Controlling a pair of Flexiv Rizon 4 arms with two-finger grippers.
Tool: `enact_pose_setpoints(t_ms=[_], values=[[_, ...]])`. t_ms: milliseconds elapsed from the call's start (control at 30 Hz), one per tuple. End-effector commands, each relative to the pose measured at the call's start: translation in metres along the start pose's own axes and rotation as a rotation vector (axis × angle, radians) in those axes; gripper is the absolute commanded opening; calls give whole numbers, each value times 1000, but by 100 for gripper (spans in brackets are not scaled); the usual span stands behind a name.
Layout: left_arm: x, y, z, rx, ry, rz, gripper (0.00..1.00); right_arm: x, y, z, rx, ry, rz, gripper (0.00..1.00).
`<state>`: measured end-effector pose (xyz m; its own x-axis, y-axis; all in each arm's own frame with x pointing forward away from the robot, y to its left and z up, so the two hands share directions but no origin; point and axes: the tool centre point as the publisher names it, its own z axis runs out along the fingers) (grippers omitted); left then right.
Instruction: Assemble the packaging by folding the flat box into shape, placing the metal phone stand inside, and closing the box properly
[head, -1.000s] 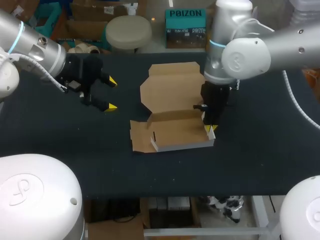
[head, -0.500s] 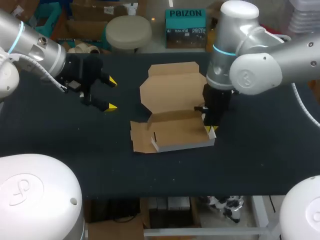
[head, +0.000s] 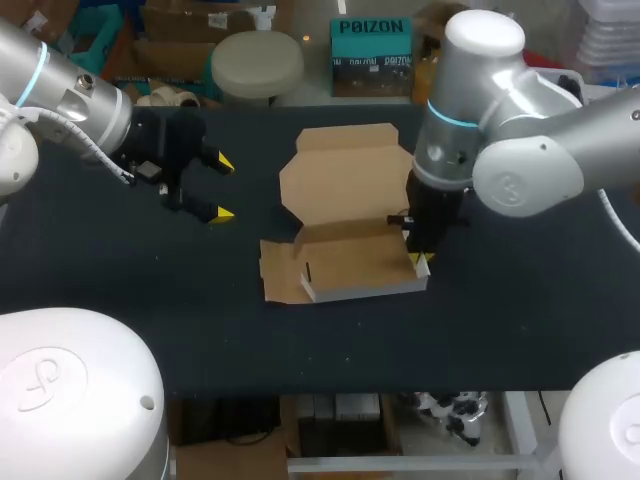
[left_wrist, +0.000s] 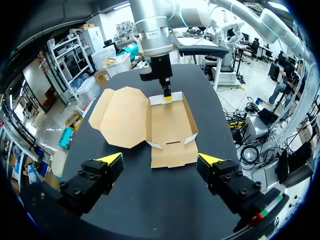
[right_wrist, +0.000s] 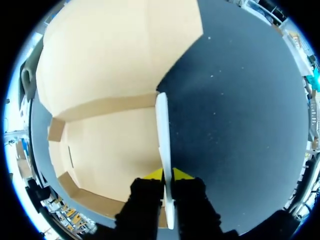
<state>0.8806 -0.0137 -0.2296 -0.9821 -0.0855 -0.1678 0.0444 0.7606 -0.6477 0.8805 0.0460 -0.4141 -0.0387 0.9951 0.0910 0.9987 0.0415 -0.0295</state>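
A half-folded cardboard box (head: 350, 262) sits at the middle of a dark table (head: 520, 320). Its lid (head: 345, 175) lies flat and open on the far side. The near wall and the right wall (right_wrist: 164, 130) stand upright, while the flap at the left end lies splayed on the table. The right claw (head: 420, 260) points straight down at the box's right wall and is clamped on it — one yellow tip inside the box, the other outside, both pressed against the thin white edge. The left claw (head: 222, 188) hangs over bare table, well to the left of the box. Its fingers are wide apart and hold nothing — they point toward the box's flat left flap.
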Motion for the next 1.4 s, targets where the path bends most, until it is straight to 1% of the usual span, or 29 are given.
enact_pose_setpoints(t_ms=[33, 300, 333, 367, 533, 667, 733, 867, 1033, 1200, 1267, 1400], values=[[-1, -1, -1, -6, 5, -1, 100, 0, -2, 5, -16, -2, 5, 13], [-1, -1, -1, -6, 5, -1, 100, -1, -1, 9, -5, -5, 12, 10], [-1, -1, -1, -6, 5, -1, 100, -1, -1, 10, -2, -7, 13, 7], [-1, -1, -1, -6, 5, -1, 100, -1, 0, 10, 0, -9, 12, 0], [-1, -1, -1, -6, 5, -1, 100, -1, 0, 13, 17, -15, -3, 0], [-1, -1, -1, -6, 5, -1, 100, 1, -3, 16, 46, -17, -50, 0], [-1, -1, -1, -6, 5, -1, 100, 2, -4, 15, 55, -32, -72, 0], [-1, -1, -1, -6, 5, -1, 100, 0, -7, 11, 46, -52, -89, 0], [-1, -1, -1, -6, 5, -1, 100, -2, -11, 8, 33, -118, -93, 0], [-1, -1, -1, -6, 5, -1, 100, -6, -11, 11, 33, -162, -88, 0], [-1, -1, -1, -6, 5, -1, 100, -7, -11, 11, 27, -202, -80, 0], [-1, -1, -1, -6, 5, -1, 100, -8, -9, 11, 17, -250, -72, 0]])
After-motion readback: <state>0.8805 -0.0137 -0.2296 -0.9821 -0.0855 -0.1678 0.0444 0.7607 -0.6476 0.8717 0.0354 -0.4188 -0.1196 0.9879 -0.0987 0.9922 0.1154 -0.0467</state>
